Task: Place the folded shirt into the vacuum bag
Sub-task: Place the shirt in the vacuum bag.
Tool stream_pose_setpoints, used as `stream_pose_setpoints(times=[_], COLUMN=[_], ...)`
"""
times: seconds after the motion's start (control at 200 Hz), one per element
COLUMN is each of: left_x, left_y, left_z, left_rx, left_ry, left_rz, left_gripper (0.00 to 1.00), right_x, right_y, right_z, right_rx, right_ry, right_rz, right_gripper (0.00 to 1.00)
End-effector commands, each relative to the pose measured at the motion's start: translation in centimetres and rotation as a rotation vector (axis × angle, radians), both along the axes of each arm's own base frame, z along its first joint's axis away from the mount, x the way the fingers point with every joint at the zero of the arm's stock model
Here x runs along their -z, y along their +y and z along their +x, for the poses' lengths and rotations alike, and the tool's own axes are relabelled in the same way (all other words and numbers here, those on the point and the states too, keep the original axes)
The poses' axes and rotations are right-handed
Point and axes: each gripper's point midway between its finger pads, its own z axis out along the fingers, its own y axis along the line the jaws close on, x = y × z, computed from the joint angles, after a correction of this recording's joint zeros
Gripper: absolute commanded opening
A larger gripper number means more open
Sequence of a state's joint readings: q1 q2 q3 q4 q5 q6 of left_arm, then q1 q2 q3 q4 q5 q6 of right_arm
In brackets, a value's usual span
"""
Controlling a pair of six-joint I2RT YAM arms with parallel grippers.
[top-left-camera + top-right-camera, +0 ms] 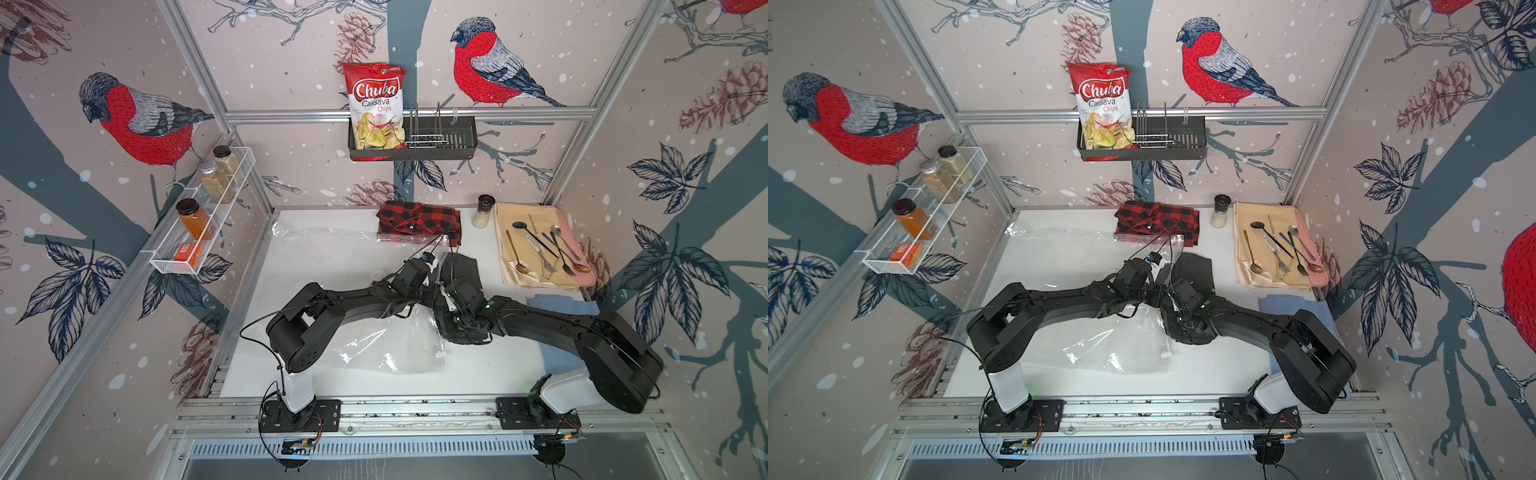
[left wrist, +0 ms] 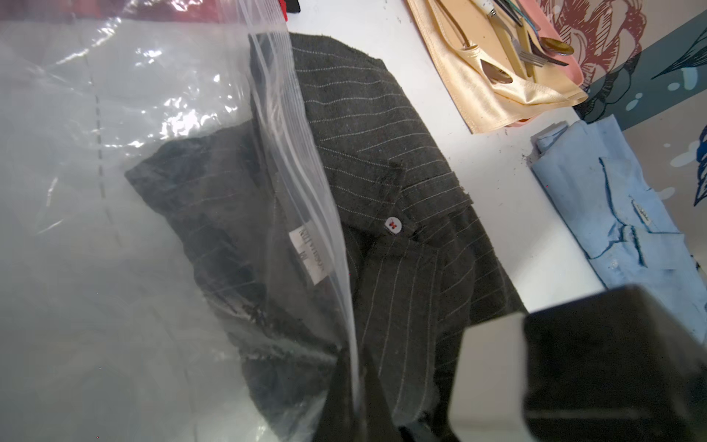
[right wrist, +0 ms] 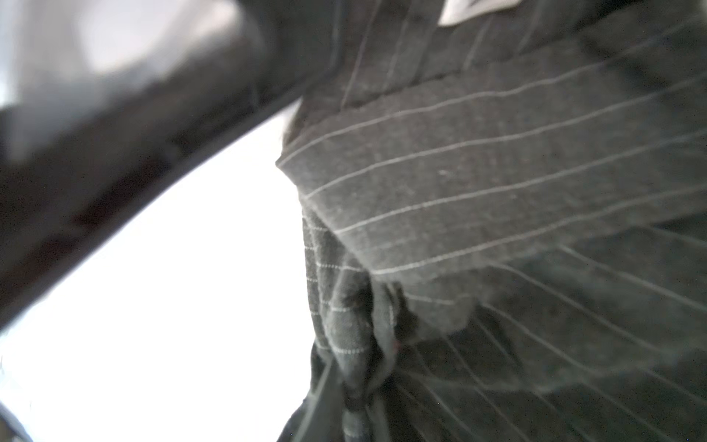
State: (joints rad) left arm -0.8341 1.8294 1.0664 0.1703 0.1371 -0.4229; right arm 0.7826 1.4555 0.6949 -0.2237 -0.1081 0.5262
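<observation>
The vacuum bag (image 1: 365,353) (image 1: 1092,353) lies clear and crinkly across the white table, its zip mouth facing right. My left gripper (image 2: 357,367) (image 1: 432,258) is shut on the upper zip lip and holds it raised. The folded shirt (image 2: 382,153) (image 1: 459,266) (image 1: 1194,266) is dark grey with thin white stripes. Its collar end with the label shows through the plastic inside the mouth, and the rest lies outside. In the right wrist view, my right gripper (image 3: 355,390) pinches a bunched fold of this shirt (image 3: 478,172). In the top views it is mostly hidden under the wrist.
A red plaid shirt (image 1: 419,222) lies at the back by the bag's far corner. A light-blue shirt (image 2: 612,214) (image 1: 557,303) lies at the right. A cream cloth with cutlery (image 1: 540,245) and a shaker (image 1: 484,210) stand at the back right. The bag's white slider clip (image 1: 441,354) lies near the front.
</observation>
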Motion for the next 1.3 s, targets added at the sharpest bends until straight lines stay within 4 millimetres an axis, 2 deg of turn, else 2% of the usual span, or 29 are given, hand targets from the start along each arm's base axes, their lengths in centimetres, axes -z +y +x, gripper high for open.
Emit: stream_pose_setpoints(times=[0.0, 0.05, 0.12, 0.185, 0.305, 0.335, 0.43, 0.505, 0.515, 0.625, 0.745, 0.79, 0.856, 0.981, 1.151, 1.296], left_x=[-0.8, -0.6, -0.3, 0.1, 0.1, 0.0, -0.3, -0.4, -0.5, -0.5, -0.9, -1.1, -1.1, -0.6, -0.2, -0.3], left_y=[-0.5, -0.4, -0.2, 0.0, 0.0, 0.0, 0.0, -0.1, -0.1, 0.0, 0.0, 0.0, 0.1, 0.7, 1.0, 1.3], left_z=[-0.2, -0.2, 0.0, 0.1, 0.2, 0.2, 0.3, 0.4, 0.4, 0.4, 0.3, 0.2, 0.2, 0.5, 0.7, 0.8], left_rx=[0.010, 0.002, -0.012, -0.027, -0.039, -0.042, -0.047, -0.052, -0.052, -0.062, -0.068, -0.069, -0.077, -0.105, -0.125, -0.144], left_ry=[-0.002, -0.002, -0.001, 0.001, 0.004, 0.003, 0.003, 0.005, 0.005, 0.012, 0.020, 0.023, 0.023, 0.018, 0.021, 0.019], left_rz=[-0.035, -0.027, -0.017, -0.009, -0.018, -0.021, -0.027, -0.030, -0.031, -0.030, -0.049, -0.056, -0.053, -0.029, -0.014, 0.011], left_gripper=[0.00, 0.00, 0.00, 0.00, 0.00, 0.00, 0.00, 0.00, 0.00, 0.00, 0.00, 0.00, 0.00, 0.00, 0.00, 0.00], right_x=[-1.2, -1.8, -2.7, -3.3, -3.6, -4.4, -4.6, -4.4, -3.7, -1.2, 1.5, 1.7, 0.9, -2.0, -5.3, -5.7], right_y=[0.8, 0.6, 0.0, -0.6, -1.4, -1.3, -0.2, 0.8, 0.9, 1.4, 0.6, 0.6, 0.7, 0.2, -3.1, -7.3], right_z=[0.1, 0.2, 0.4, 0.6, 0.7, 0.6, -0.2, -1.1, -1.3, -2.1, -1.7, -1.5, -1.2, -0.4, 1.2, 1.8], right_rx=[0.001, 0.010, 0.029, 0.049, 0.073, 0.069, 0.025, -0.010, -0.007, -0.013, 0.041, 0.050, 0.054, 0.074, 0.179, 0.325], right_ry=[-0.006, -0.013, -0.028, -0.035, -0.023, -0.033, 0.002, 0.034, 0.056, 0.117, 0.145, 0.136, 0.108, 0.028, -0.069, -0.108], right_rz=[0.078, 0.096, 0.129, 0.156, 0.228, 0.268, 0.351, 0.420, 0.411, 0.407, 0.329, 0.307, 0.301, 0.315, 0.330, 0.302], right_gripper=[0.36, 0.44, 0.52, 0.54, 0.53, 0.52, 0.48, 0.40, 0.39, 0.31, 0.27, 0.30, 0.33, 0.46, 0.66, 0.78])
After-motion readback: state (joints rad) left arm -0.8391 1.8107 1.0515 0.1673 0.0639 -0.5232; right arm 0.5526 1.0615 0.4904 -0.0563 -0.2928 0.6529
